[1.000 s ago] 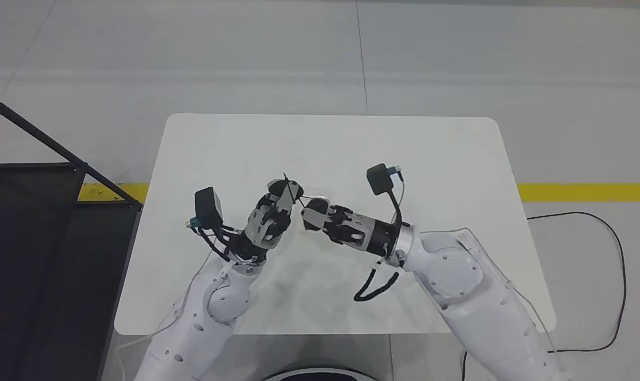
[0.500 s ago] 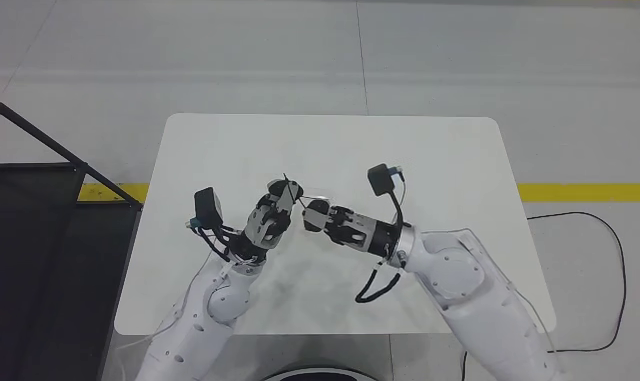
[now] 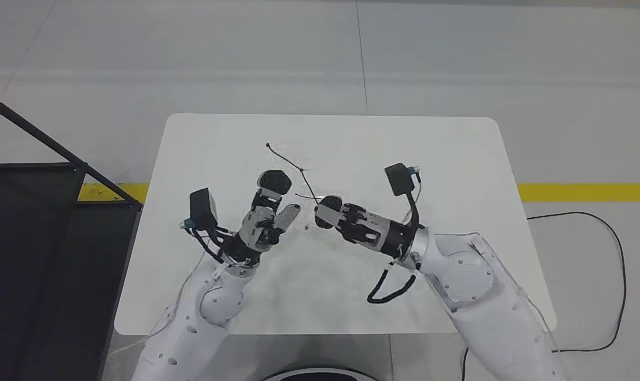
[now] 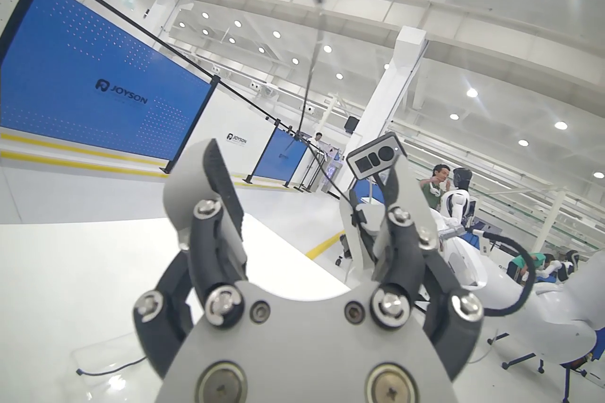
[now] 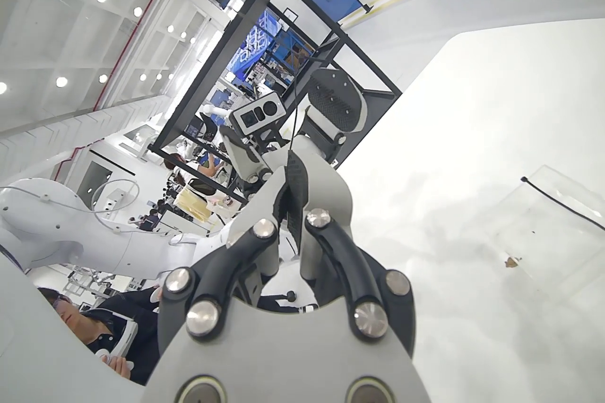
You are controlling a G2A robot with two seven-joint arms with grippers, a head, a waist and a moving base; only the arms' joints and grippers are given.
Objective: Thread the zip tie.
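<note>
Letting go, the left jaws have spread wide. The zip tie (image 4: 312, 64) has swung out toward 11 o'clock over the bench (image 3: 450, 161), pinched at its near end by the right jaws, pressed together on it. So long a free length may wobble or twist in that pinch, spoiling the threading. Blue panels behind carry dark lettering.

Wht table (image 3: 450, 151), gry floor (image 3: 200, 51), yel. lines (image 3: 580, 192)
</note>
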